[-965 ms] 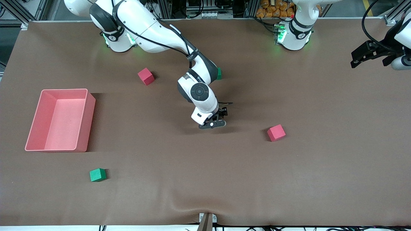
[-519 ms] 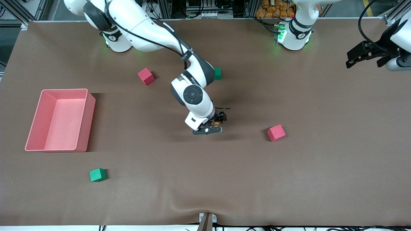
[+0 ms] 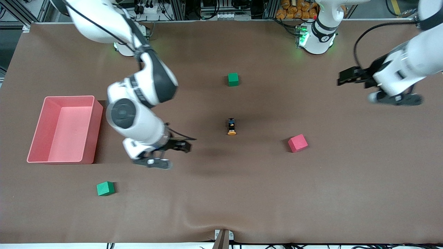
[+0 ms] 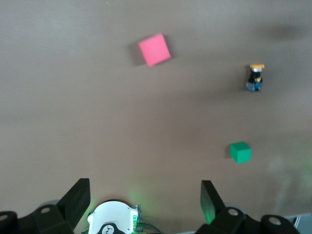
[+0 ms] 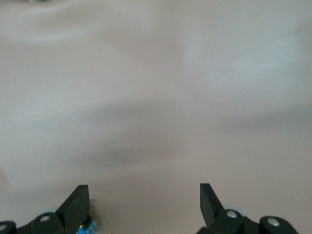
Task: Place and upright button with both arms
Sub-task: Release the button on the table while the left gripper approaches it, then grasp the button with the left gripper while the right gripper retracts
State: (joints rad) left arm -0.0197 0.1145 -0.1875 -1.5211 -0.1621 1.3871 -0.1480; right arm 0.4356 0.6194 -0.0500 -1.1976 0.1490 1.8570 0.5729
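1. A brown table (image 3: 311, 193) fills the front view, with two white robot arms based along its top edge.
2. The right arm (image 3: 138, 100) reaches out over the table beside a pink bin (image 3: 93, 128). Its gripper, the right gripper (image 3: 162, 154), hangs in the air over bare table, with its fingers (image 5: 75, 202) spread wide and nothing between them.
3. The left arm (image 3: 408, 65) comes in at its own end of the table. The left gripper (image 3: 367, 81) is up over bare table, and its fingers (image 4: 75, 200) are also spread wide and hold nothing.
4. The pink bin sits open-topped at the right arm's end of the table, just beside the right gripper's wrist.
5. A red cube (image 3: 297, 143) rests on the table between the two grippers. One green cube (image 3: 233, 79) lies closer to the arm bases, and another green cube (image 3: 105, 188) lies nearer the front camera than the right gripper's fingers.
6. The button (image 3: 231, 126) lies on its side on the table, between the two grippers and well apart from both sets of fingers. Its orange cap points toward the front camera.
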